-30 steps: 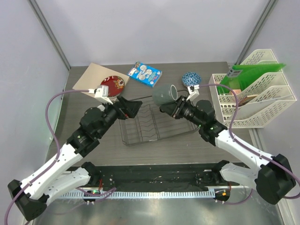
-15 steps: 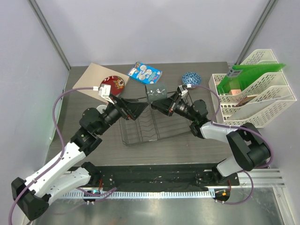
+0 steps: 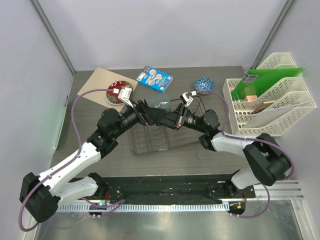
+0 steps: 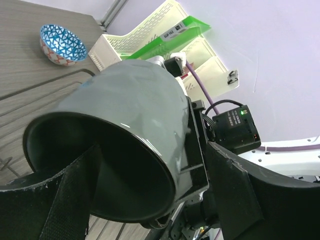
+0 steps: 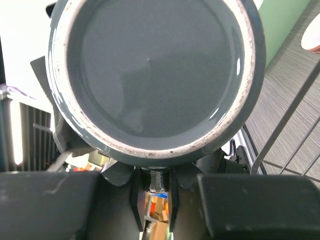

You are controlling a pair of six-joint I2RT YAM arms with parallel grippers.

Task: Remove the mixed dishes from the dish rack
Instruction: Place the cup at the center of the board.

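**Mid-air handover: grey mug hangs between both arms above the rack**

On the worktop (image 3: pixel 180 157) sits the dish rack (image 3: pixel 150 140), and both arms meet right above it. No dish shows in the part of the rack that can be seen.

Here's the dark grey mug (image 4: pixel 135 110). It is lying on its side in the air, base toward the right wrist and open mouth toward the left. The right jaws are narrow and carrying it, though exactly where they grip is hidden behind the base in the right wrist view.

The left jaws stand wide at the rim. One finger (image 4: pixel 65 200) lies across the mouth and the other finger (image 4: pixel 235 190) sits off the outer wall. I can't tell if either is touching.

So I read this step as a pass from right to left, not yet made.

Next, the left jaws need to pinch the mug's wall firmly before the right jaws let go, because that glaze looks slick. Then the mug needs a bare spot on the worktop.

The red plate (image 3: pixel 119 91) and the small blue-and-white bowl (image 3: pixel 203 83) already sit outside the rack.
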